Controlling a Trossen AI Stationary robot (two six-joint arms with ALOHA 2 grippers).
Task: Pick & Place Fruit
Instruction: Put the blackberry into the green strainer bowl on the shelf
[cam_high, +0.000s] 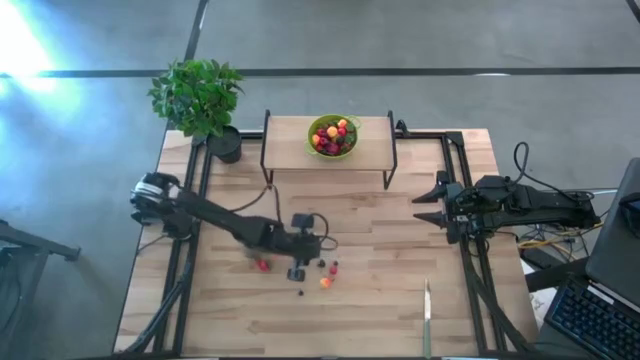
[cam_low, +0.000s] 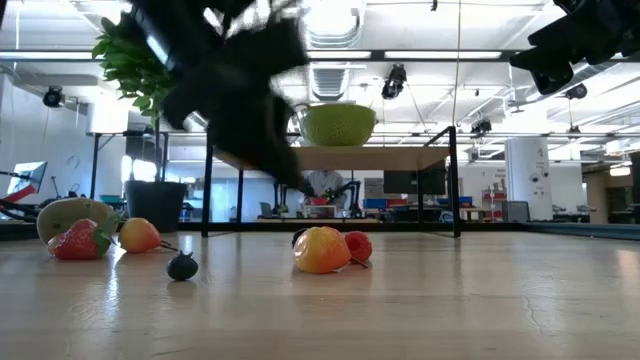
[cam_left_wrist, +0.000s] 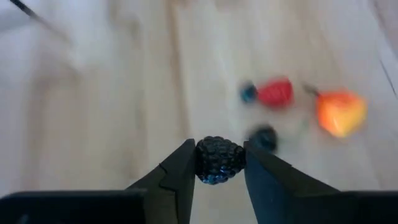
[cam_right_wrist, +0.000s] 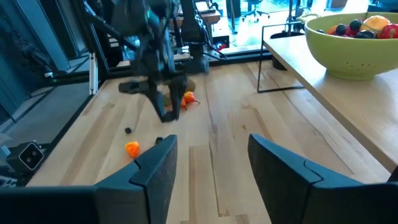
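Observation:
My left gripper (cam_left_wrist: 219, 155) is over the table's middle (cam_high: 298, 268), pointing down, shut on a dark purple blackberry (cam_left_wrist: 219, 160). Below it, loose toy fruits lie on the wood: a red berry (cam_left_wrist: 275, 93), an orange-yellow fruit (cam_left_wrist: 339, 112) and small dark berries (cam_left_wrist: 264, 137). In the low view a kiwi (cam_low: 68, 213), a strawberry (cam_low: 80, 241) and another orange fruit (cam_low: 140, 235) lie further left. The lime-green bowl (cam_high: 333, 150) holds several fruits. My right gripper (cam_right_wrist: 208, 162) waits open and empty at the table's right side (cam_high: 432, 203). My left gripper pinches the blackberry's two opposite sides (cam_left_wrist: 205, 163) between its two fingertips. The fingers come from above, pointing down. The berry is lifted clear of the table.
The bowl stands on a raised wooden shelf with black legs (cam_high: 285, 135) at the table's far middle. A potted plant (cam_high: 200, 98) stands at the far left corner. A slim knife (cam_high: 427, 318) lies near the front edge, right of middle.

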